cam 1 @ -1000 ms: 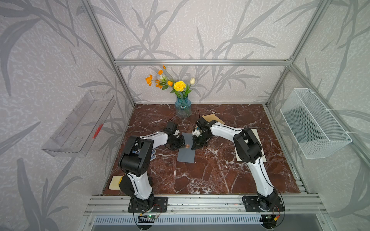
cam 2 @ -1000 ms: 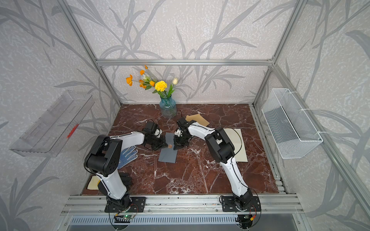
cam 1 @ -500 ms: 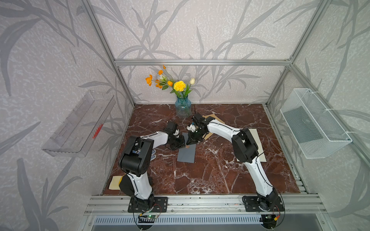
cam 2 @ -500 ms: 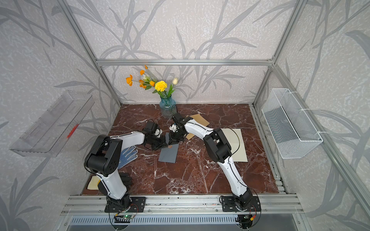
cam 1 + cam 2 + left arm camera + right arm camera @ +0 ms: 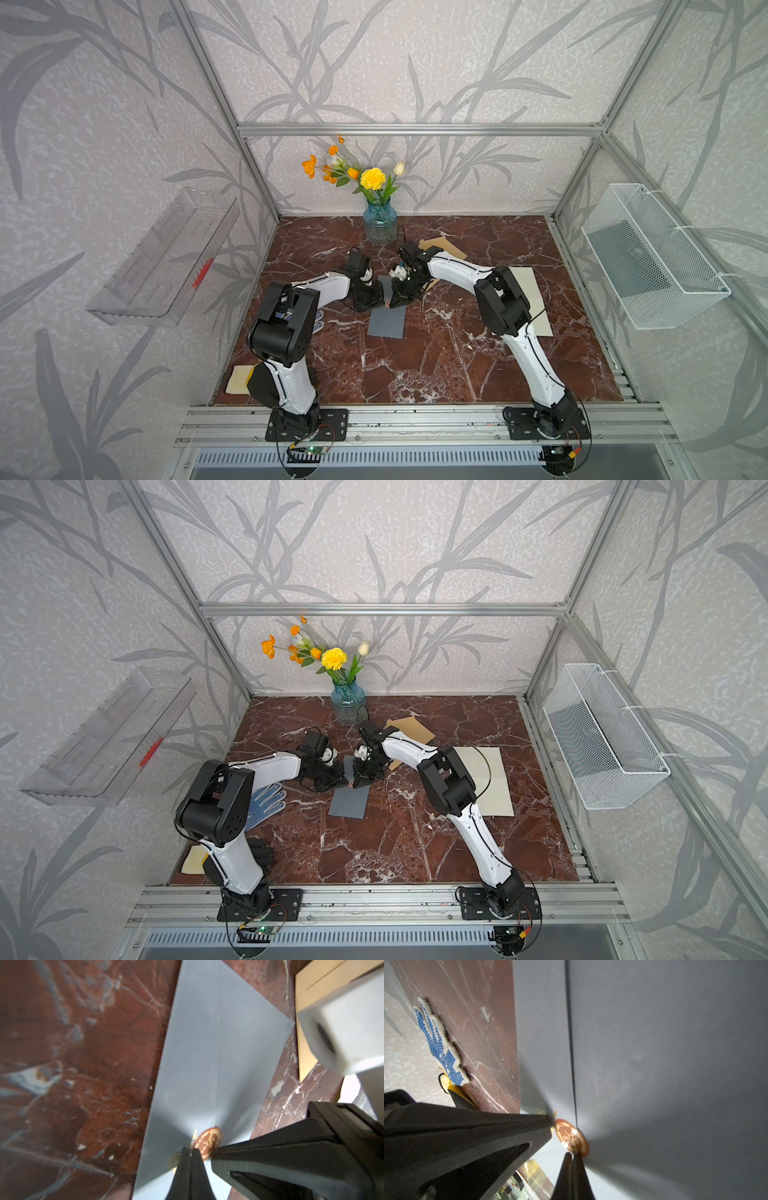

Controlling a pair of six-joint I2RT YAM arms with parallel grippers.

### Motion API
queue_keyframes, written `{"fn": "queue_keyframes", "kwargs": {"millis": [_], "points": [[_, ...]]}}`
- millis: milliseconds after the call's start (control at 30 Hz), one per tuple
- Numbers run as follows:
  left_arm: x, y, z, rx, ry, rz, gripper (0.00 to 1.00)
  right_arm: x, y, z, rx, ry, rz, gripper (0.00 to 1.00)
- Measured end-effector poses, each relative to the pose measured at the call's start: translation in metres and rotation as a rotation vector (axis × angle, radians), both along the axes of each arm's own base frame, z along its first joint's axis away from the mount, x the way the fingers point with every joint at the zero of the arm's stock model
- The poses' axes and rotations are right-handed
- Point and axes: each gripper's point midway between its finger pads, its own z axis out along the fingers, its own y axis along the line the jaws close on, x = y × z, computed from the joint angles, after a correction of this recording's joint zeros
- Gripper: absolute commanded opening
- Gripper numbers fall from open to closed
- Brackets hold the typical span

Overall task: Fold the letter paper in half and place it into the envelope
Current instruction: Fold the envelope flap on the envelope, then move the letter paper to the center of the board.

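A grey envelope (image 5: 386, 323) lies flat mid-table in both top views, its pointed flap (image 5: 209, 1059) down and a round brown seal (image 5: 208, 1142) at the flap's tip. My left gripper (image 5: 190, 1152) is shut, tips resting on the envelope just beside the seal. My right gripper (image 5: 572, 1155) is shut too, tips touching the seal's edge from the opposite side. In a top view the left gripper (image 5: 376, 300) and right gripper (image 5: 393, 300) almost meet over the envelope's middle. The letter paper is hidden; I cannot tell whether it is inside.
A blue glass vase (image 5: 379, 226) of flowers stands behind the grippers. A tan kraft sheet (image 5: 442, 249) and a large cream sheet (image 5: 536, 299) lie under the right arm. A blue-dotted glove (image 5: 266, 800) lies beside the left arm. A wire basket (image 5: 652, 257) hangs on the right wall.
The right gripper drew back from the envelope toward the vase, then came down again at the seal. The left gripper and the envelope have stayed put.
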Motion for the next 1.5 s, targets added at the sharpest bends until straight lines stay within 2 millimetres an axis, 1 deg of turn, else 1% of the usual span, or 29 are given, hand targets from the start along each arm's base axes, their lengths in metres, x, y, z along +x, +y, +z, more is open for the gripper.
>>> {"fn": "queue_keyframes", "kwargs": {"millis": [67, 300, 533, 633, 767, 867, 933, 1000, 1033, 1067, 1100, 1133, 1200, 1233, 1300, 1333, 1400, 1467, 1500], "points": [[-0.001, 0.001, 0.0, 0.003, 0.0, -0.004, 0.0, 0.004, 0.001, 0.0, -0.018, 0.001, -0.003, 0.0], [-0.003, 0.002, 0.0, 0.013, 0.004, -0.003, 0.0, 0.021, 0.014, 0.0, -0.033, 0.012, -0.005, 0.0], [-0.004, 0.005, 0.0, 0.024, 0.003, -0.001, 0.0, 0.021, 0.01, -0.002, -0.068, 0.031, -0.006, 0.0], [-0.006, 0.006, 0.0, 0.035, 0.006, -0.007, 0.0, 0.017, 0.002, -0.003, -0.085, 0.03, -0.005, 0.0], [-0.009, 0.01, 0.0, 0.055, 0.013, -0.011, 0.0, 0.011, -0.02, -0.002, -0.137, 0.03, -0.011, 0.0], [-0.012, 0.013, 0.0, 0.071, 0.021, -0.014, 0.0, 0.011, -0.036, 0.003, -0.164, 0.014, -0.012, 0.0], [-0.015, 0.016, 0.0, 0.091, 0.034, -0.016, 0.0, 0.014, -0.046, 0.011, -0.17, -0.013, -0.016, 0.0], [-0.016, 0.019, 0.004, 0.113, 0.046, -0.017, 0.0, 0.016, -0.058, 0.028, -0.171, -0.042, -0.031, 0.0], [-0.015, 0.019, 0.009, 0.124, 0.049, -0.018, 0.03, 0.017, -0.066, 0.04, -0.169, -0.06, -0.042, 0.0], [-0.013, 0.019, 0.015, 0.131, 0.044, -0.019, 0.08, 0.018, -0.077, 0.053, -0.172, -0.079, -0.059, 0.0], [-0.008, 0.018, 0.024, 0.133, 0.029, -0.02, 0.16, 0.02, -0.087, 0.065, -0.176, -0.103, -0.078, 0.0], [-0.002, 0.017, 0.035, 0.134, 0.005, -0.019, 0.29, 0.024, -0.101, 0.079, -0.185, -0.135, -0.102, 0.0], [0.01, 0.012, 0.062, 0.126, -0.057, -0.019, 0.47, 0.032, -0.13, 0.099, -0.222, -0.191, -0.15, 0.0], [0.017, 0.008, 0.078, 0.118, -0.094, -0.022, 0.6, 0.036, -0.147, 0.106, -0.254, -0.22, -0.175, 0.0], [0.027, -0.004, 0.107, 0.095, -0.162, -0.03, 0.93, 0.041, -0.18, 0.111, -0.331, -0.246, -0.222, 0.0], [0.03, -0.011, 0.12, 0.081, -0.191, -0.036, 1.0, 0.042, -0.196, 0.108, -0.375, -0.249, -0.24, 0.0], [0.035, -0.026, 0.138, 0.057, -0.23, -0.053, 1.0, 0.041, -0.225, 0.095, -0.458, -0.232, -0.266, 0.0], [0.035, -0.042, 0.146, 0.037, -0.243, -0.073, 1.0, 0.036, -0.257, 0.075, -0.548, -0.188, -0.292, 0.0], [0.035, -0.049, 0.146, 0.03, -0.242, -0.083, 1.0, 0.031, -0.27, 0.067, -0.583, -0.165, -0.301, 0.0]]}}
